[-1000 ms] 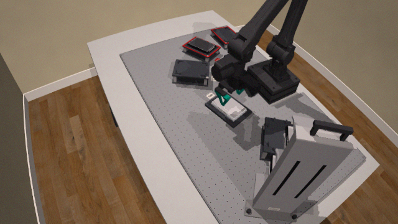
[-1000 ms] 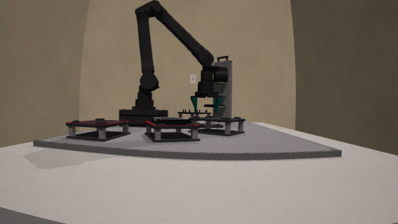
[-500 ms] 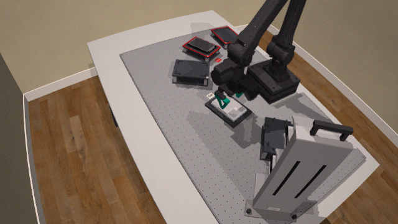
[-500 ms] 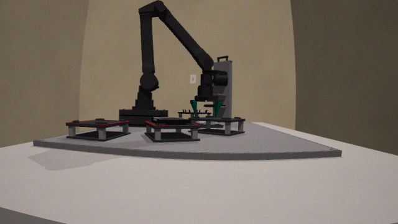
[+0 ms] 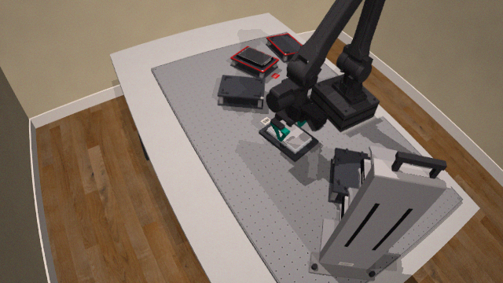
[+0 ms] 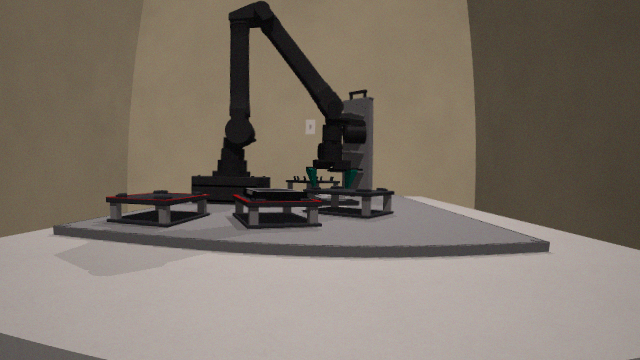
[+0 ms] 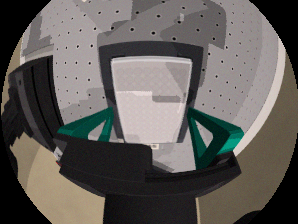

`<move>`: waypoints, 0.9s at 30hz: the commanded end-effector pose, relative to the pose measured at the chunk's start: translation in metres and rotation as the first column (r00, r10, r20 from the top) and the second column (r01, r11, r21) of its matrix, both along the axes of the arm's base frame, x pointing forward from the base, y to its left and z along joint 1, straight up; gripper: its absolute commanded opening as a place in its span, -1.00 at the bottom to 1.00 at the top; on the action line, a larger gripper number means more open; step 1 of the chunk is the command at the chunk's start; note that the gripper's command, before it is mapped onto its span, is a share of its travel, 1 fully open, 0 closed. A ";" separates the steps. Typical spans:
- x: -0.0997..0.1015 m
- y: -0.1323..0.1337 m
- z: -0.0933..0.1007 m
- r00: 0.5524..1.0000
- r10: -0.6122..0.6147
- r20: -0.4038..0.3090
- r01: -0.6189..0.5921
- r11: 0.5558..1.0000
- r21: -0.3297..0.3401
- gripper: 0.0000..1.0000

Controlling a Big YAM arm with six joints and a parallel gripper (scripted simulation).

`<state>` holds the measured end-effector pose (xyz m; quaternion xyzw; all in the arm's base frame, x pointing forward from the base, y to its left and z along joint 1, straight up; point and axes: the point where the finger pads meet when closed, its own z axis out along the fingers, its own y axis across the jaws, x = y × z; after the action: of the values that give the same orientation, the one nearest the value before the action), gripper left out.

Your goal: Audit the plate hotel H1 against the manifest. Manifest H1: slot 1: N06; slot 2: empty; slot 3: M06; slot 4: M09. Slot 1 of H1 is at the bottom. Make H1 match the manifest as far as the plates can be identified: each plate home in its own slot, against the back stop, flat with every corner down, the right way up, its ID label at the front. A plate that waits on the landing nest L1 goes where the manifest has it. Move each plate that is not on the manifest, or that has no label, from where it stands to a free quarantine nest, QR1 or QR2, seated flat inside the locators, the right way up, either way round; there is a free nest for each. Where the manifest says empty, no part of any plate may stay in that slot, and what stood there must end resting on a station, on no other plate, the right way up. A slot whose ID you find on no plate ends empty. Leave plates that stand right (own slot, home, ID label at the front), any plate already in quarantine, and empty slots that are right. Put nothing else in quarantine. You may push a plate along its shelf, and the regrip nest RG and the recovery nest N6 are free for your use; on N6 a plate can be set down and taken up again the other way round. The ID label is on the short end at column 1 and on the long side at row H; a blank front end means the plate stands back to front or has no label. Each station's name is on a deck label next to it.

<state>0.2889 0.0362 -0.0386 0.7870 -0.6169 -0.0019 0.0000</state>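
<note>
A white plate (image 5: 295, 139) lies flat on a black nest (image 5: 288, 143) in the middle of the deck. My gripper (image 5: 290, 129) is open and lowered over the plate's end nearest the arm. Its green fingers stand on either side of the plate. In the wrist view the plate (image 7: 152, 96) sits between the spread fingers, and I cannot read a label on it. From the side, the gripper (image 6: 331, 177) is down at nest height. The grey hotel H1 (image 5: 377, 220) stands at the front right with its slots hidden from view.
A red-edged quarantine nest (image 5: 255, 60) holds a dark plate; the other red-edged nest (image 5: 284, 44) is bare. A bare black nest (image 5: 240, 90) stands to their left. A dark nest (image 5: 346, 173) stands by the hotel. The arm's base (image 5: 346, 102) is right of the plate.
</note>
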 end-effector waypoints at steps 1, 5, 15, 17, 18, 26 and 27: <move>0.008 0.002 -0.003 1.000 0.010 0.016 -0.010 1.000 0.005 1.00; 0.005 0.001 -0.007 1.000 0.010 0.011 -0.010 1.000 0.004 1.00; 0.014 0.002 -0.005 1.000 0.002 0.030 -0.002 1.000 0.006 0.72; 0.014 0.002 -0.005 1.000 0.002 0.030 -0.002 1.000 0.006 0.72; 0.014 0.002 -0.005 1.000 0.002 0.030 -0.002 1.000 0.006 0.72; 0.014 0.002 -0.005 1.000 0.002 0.030 -0.002 1.000 0.006 0.72; 0.014 0.002 -0.005 1.000 0.002 0.030 -0.002 1.000 0.006 0.72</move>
<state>0.2893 0.0362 -0.0498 0.7870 -0.6169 -0.0021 0.0002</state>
